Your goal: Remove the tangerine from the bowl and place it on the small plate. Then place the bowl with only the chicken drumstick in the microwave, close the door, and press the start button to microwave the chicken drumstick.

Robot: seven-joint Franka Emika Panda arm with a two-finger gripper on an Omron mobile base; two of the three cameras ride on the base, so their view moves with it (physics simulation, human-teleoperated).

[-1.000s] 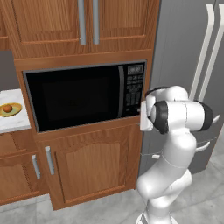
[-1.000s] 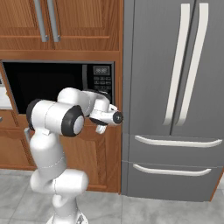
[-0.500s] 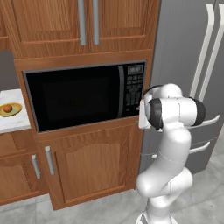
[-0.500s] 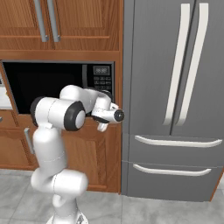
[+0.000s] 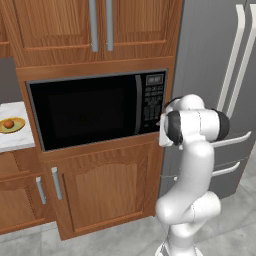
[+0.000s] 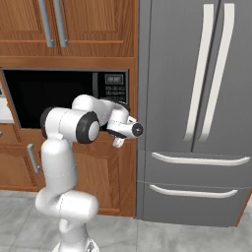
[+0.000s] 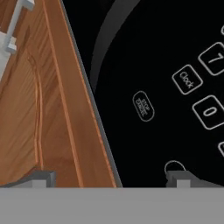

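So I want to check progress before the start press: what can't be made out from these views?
- Inside the microwave: dark glass of the shut door hides it in both base views.
- Gripper fingertips: the arm's white body blocks them in the left base view.
- Plate with the tangerine: small, at the left base view's left edge.
- Keypad: bottom-right buttons cut off in the hand view.
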